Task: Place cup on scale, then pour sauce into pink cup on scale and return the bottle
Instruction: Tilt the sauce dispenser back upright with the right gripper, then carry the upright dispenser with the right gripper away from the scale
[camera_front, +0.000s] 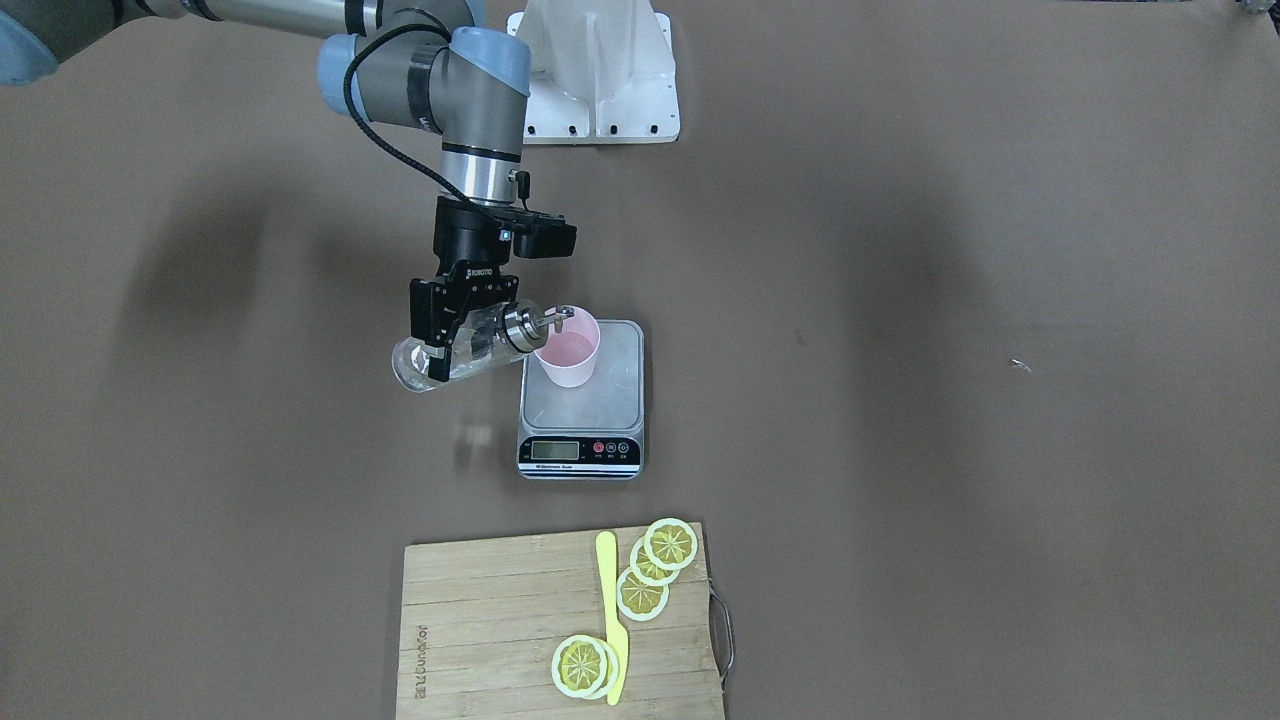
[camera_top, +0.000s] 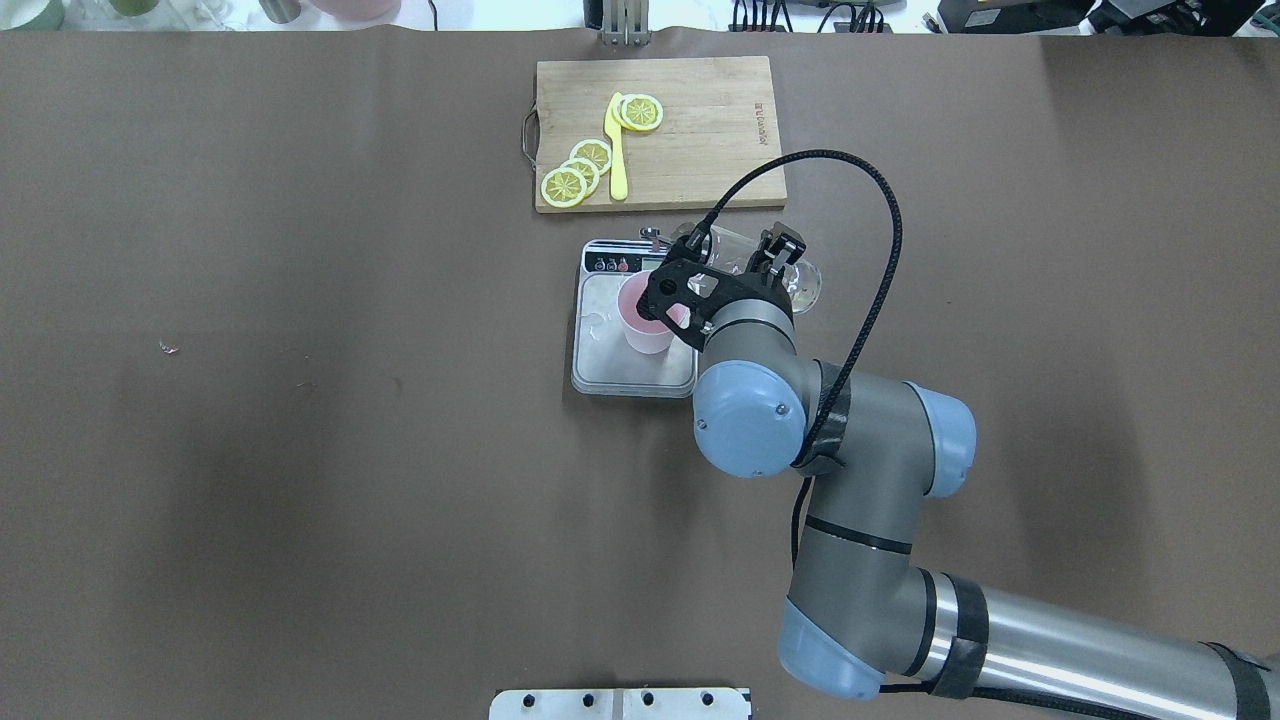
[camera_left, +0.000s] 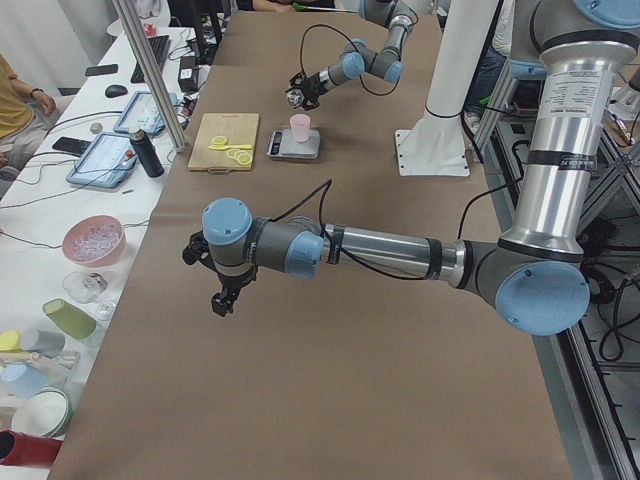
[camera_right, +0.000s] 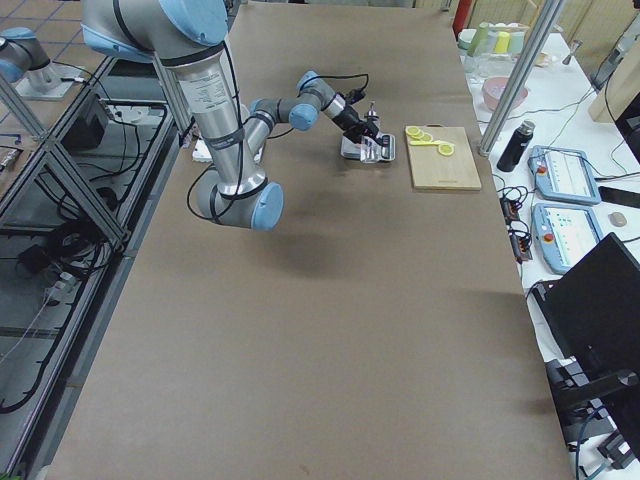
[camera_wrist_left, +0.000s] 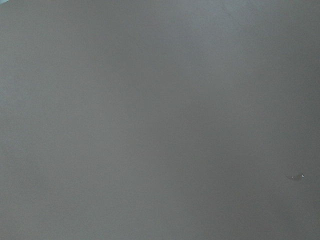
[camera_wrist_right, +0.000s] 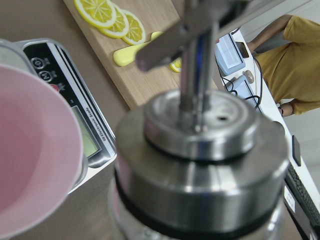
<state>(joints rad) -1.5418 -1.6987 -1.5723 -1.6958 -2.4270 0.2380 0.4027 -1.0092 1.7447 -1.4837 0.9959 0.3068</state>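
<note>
Clamped in the right end effector (camera_front: 447, 338), centre-left of the front view: small clear glass bottle (camera_front: 412, 366), tipped nearly flat, spout over the rim of the pale pink plastic cup (camera_front: 568, 355) on the silver steel scale (camera_front: 582, 410). Could spill onto the platform or tip the cup if drifting sideways. Grip of the left end effector (camera_left: 220, 303): empty.

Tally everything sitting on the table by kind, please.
Cup: 1
Scale: 1
Bottle: 0
Cutting board: 1
Lemon slices: 5
Knife: 1
Total: 9
</note>
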